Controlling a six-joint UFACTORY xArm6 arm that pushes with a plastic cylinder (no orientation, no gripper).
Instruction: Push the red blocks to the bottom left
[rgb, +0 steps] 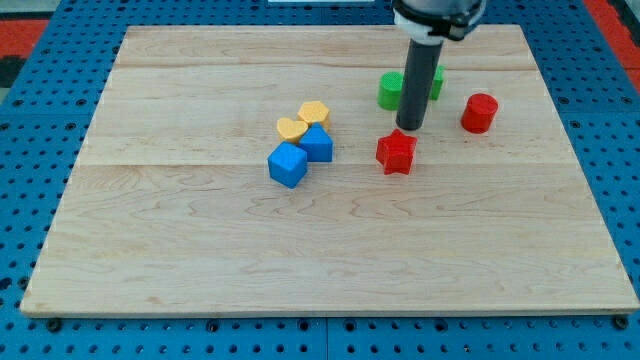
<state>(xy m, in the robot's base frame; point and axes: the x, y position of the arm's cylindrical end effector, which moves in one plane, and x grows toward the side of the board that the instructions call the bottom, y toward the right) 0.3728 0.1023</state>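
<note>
Task barely begun — red star block (397, 152) and red cylinder (479, 113) both sat in the board's (200, 270) top-right area; bottom-left corner held nothing. My tip (408, 128) — a bare rod, nothing to open or clench — stood just above the star, touching or nearly so.

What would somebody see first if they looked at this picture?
Probably the dark rod coming down from the view's top, with my tip just above the red star block. Next, the red cylinder to the right and the green blocks behind the rod. Left of centre, yellow blocks and blue blocks huddle together.
</note>
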